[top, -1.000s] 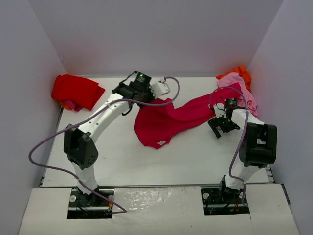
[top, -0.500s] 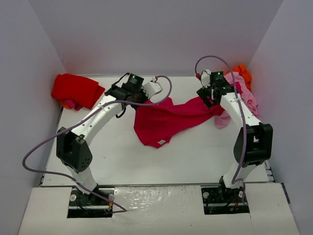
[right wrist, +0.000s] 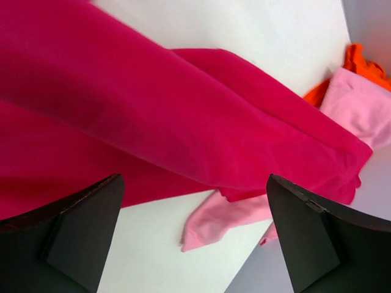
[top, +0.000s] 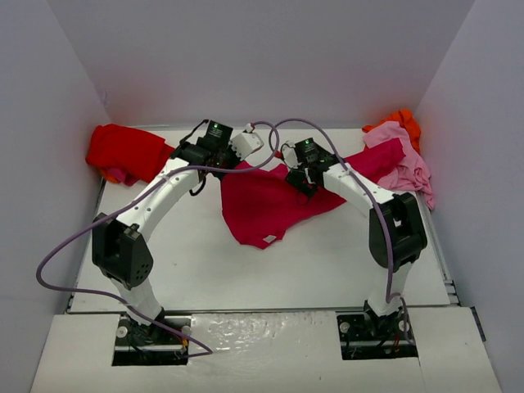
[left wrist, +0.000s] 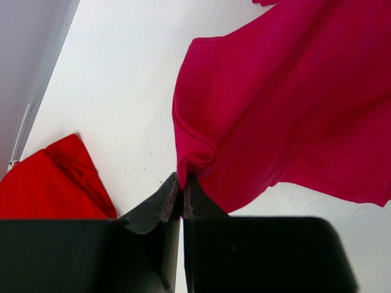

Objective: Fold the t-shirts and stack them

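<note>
Crimson shirt [left wrist: 287,104] between left fingers [left wrist: 154,206] — orange shirt [top: 403,119] mostly hidden

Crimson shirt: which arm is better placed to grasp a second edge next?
Probably right: the right fingers hang open over the crimson shirt; the left fingers are shut on its edge.

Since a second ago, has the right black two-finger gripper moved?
Yes: the right gripper swung left, away from the pale right wall, over the crimson cloth t-shirt.
</note>
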Available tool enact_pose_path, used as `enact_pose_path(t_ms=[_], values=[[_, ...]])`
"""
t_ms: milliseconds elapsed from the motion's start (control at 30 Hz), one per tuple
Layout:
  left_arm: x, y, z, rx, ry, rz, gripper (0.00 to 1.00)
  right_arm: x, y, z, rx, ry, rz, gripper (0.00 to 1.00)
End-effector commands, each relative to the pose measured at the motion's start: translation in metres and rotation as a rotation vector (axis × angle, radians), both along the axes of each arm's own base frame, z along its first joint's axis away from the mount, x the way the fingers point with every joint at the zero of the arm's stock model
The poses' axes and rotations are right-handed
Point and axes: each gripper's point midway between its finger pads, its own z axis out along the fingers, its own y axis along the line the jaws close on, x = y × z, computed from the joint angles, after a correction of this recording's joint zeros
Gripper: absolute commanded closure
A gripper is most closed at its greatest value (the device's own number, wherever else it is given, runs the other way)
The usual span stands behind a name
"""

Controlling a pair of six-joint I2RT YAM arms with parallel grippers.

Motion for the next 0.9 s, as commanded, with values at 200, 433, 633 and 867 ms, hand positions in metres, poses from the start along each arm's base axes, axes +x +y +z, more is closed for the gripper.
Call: enact_pose_path(t_ms=[200,433,633,867], values=[[0.013,0.002,0.051,-0.067,-0.137,0.04,1.0,-0.01,0.061,-0.002,0.006,0.02,0.123,0.0],[0.012,0.0,0.056,-0.082,-0.138,0.041,1.0,0.004,0.084,-0.025,-0.048,0.002,0.09,0.0],[0.005,0.002,0.061,-0.089,-0.143,0.032,1.0,0.042,0.075,-0.025,-0.161,-0.158,-0.059,0.0],[-0.001,0.008,0.067,-0.074,-0.158,0.029,1.0,0.067,0.027,0.015,-0.328,-0.355,-0.195,0.0]])
